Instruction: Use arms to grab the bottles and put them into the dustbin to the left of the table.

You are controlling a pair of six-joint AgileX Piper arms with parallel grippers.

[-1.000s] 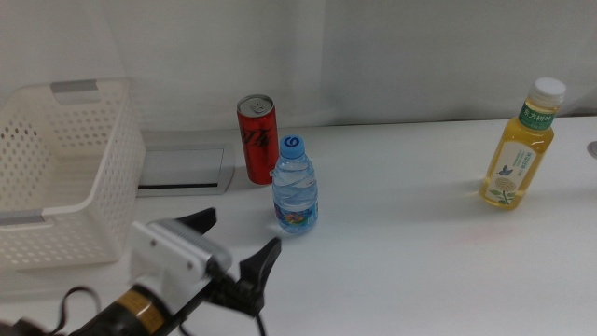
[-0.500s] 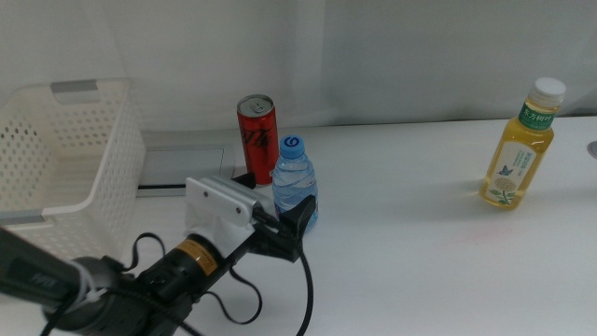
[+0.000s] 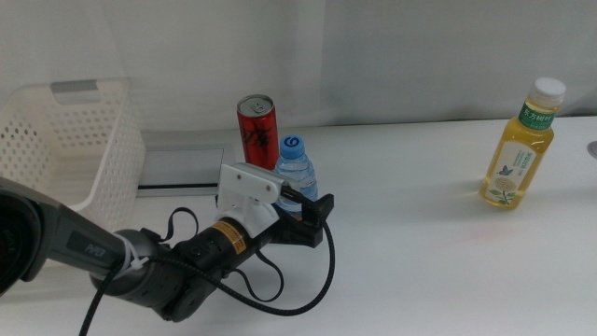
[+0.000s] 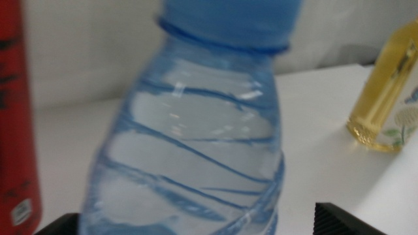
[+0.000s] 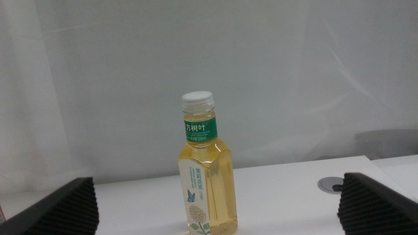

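The small clear water bottle (image 3: 295, 166) with a blue cap stands mid-table, just in front of the slim red can (image 3: 256, 133). My left gripper (image 3: 304, 209) is open, one jaw on each side of the bottle's lower body. In the left wrist view the water bottle (image 4: 196, 143) fills the picture between the jaws of the left gripper (image 4: 196, 225), with a gap on one side. The yellow tea bottle (image 3: 520, 149) stands upright far to the right. My right gripper (image 5: 215, 199) is open and faces the tea bottle (image 5: 206, 179) from a distance. The white dustbin (image 3: 65, 159) sits at the left.
A grey plate (image 3: 182, 168) is set into the table between the dustbin and the can. The red can (image 4: 13, 111) stands close beside the water bottle. A small round hole (image 3: 591, 147) lies at the right edge. A white curtain closes the back.
My left arm has reached forward and to the right from the front-left. Its open jaws now straddle the water bottle. The bottles and the can have not moved.
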